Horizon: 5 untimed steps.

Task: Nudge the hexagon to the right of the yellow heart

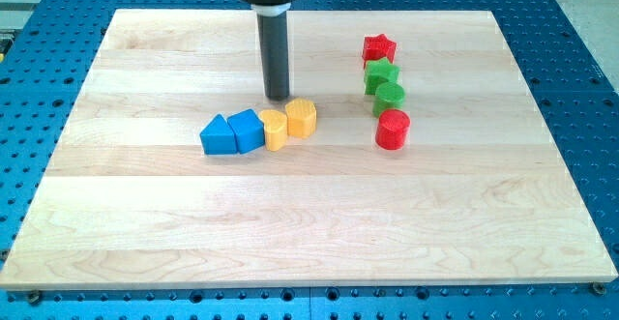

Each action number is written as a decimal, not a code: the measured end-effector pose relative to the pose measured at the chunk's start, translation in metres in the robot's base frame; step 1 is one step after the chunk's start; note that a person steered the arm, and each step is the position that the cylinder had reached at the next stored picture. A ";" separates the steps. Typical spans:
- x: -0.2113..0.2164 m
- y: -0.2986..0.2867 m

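Note:
A yellow hexagon (pixel 274 130) lies near the board's middle, touching the right side of a yellow heart (pixel 302 118). My tip (pixel 278 98) stands just above these two in the view, close to the hexagon's upper left and to the heart's upper right. Whether it touches either block I cannot tell. The dark rod rises straight up from there to the arm's mount at the view's top.
A blue block (pixel 246 130) and a blue triangle (pixel 218 135) continue the row leftward from the heart. On the right, a column runs downward: red star (pixel 379 47), green star (pixel 381 73), green cylinder (pixel 389 97), red cylinder (pixel 393 129). The wooden board (pixel 309 223) sits on a blue perforated table.

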<state>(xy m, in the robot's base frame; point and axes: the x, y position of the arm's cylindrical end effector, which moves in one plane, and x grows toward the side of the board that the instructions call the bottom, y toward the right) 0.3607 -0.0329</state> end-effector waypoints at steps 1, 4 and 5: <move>0.018 0.017; 0.052 0.041; 0.061 0.041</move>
